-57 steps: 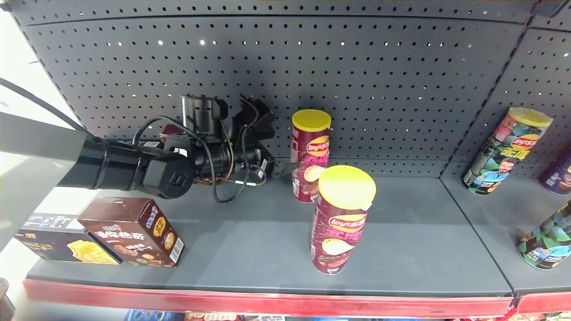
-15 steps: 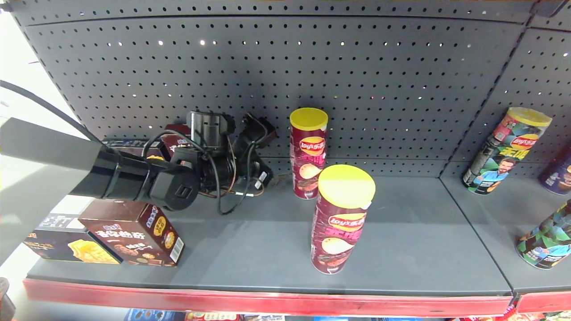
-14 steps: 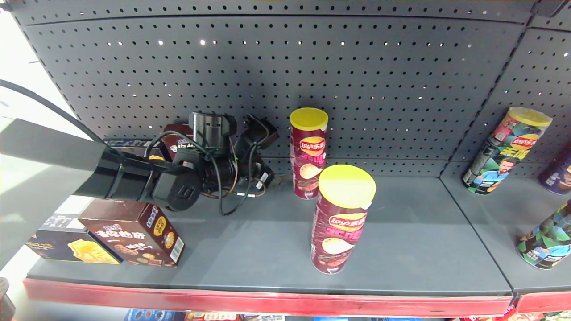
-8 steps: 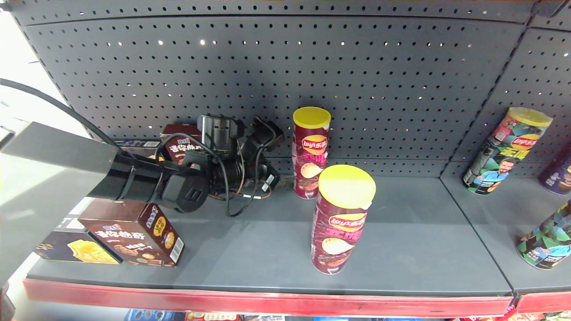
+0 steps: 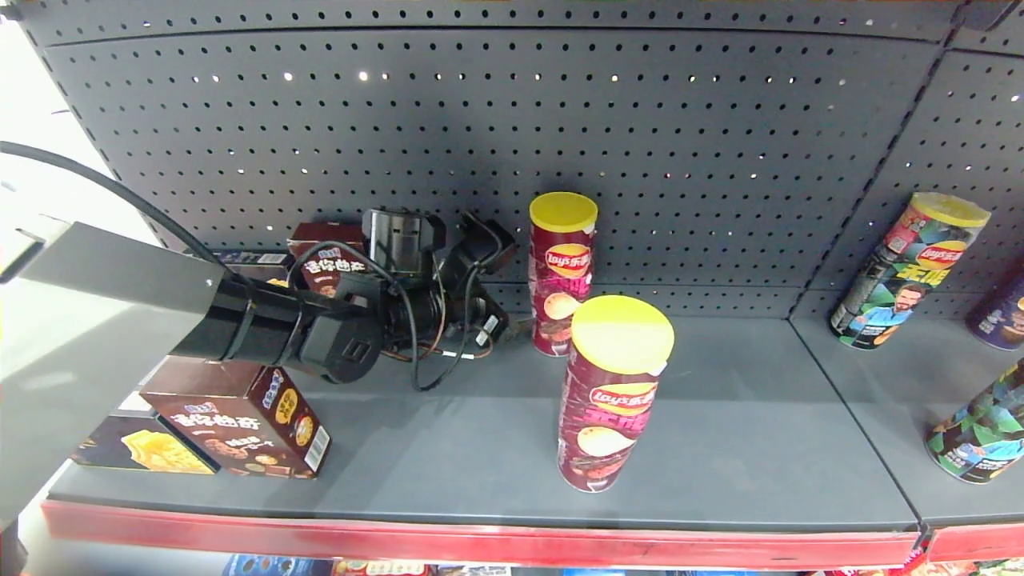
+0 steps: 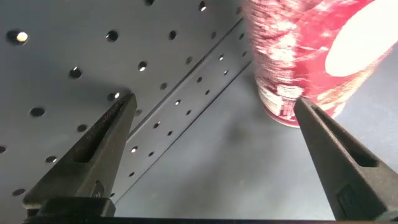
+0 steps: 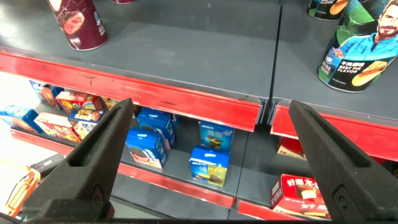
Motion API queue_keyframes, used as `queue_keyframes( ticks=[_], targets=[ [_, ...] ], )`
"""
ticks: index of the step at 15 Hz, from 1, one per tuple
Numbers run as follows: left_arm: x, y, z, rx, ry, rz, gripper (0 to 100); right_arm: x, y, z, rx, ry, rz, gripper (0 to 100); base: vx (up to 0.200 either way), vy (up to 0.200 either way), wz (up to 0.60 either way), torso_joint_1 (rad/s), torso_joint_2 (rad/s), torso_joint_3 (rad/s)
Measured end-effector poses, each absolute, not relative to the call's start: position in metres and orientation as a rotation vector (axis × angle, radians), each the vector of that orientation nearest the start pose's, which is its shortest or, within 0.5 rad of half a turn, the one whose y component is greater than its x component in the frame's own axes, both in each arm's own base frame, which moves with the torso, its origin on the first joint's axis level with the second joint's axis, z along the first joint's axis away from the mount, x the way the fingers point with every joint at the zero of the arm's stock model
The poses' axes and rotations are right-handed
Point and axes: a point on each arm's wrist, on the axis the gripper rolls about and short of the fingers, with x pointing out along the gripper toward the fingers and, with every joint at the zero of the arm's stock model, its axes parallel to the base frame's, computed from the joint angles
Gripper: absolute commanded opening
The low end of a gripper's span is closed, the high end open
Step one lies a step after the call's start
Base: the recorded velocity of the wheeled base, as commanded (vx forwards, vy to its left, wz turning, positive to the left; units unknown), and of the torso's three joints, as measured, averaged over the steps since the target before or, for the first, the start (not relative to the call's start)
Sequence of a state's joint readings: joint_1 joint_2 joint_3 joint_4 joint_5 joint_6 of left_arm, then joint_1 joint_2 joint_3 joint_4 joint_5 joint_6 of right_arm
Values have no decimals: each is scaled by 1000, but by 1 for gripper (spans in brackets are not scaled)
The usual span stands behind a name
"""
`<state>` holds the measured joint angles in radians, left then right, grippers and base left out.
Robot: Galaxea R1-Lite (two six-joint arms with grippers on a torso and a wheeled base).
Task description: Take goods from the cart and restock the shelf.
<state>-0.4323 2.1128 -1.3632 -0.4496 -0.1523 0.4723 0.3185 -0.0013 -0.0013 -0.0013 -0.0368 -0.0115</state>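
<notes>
With left fingers [image 6: 93, 155] spread, empty, just beside rear can [image 5: 562, 272] — back straight out along shelf [image 5: 448, 448], steering clear of front can [image 5: 612, 400].

Contrasting finishes
Showing matt painted metal on shelf [image 5: 760, 432] and pegboard [image 5: 480, 120], glossy print on chip can [image 5: 606, 416], cookie box [image 5: 240, 416].

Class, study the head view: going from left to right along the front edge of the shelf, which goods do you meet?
dark box with a yellow picture → brown biscuit box → red chip can with a yellow lid → green-and-blue chip can
</notes>
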Motion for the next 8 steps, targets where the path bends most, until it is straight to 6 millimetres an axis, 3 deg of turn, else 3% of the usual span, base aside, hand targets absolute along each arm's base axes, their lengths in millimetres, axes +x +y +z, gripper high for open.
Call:
queue_keyframes(
  ticks=[4,8],
  targets=[
    [394,-177,162,507,170,-601,100,-22,-8,76,-11,-5,282,100,0,0,0,0,0,0],
    [396,-182,157,507,179,-605,100,-22,-8,76,-11,-5,282,100,0,0,0,0,0,0]
  ],
)
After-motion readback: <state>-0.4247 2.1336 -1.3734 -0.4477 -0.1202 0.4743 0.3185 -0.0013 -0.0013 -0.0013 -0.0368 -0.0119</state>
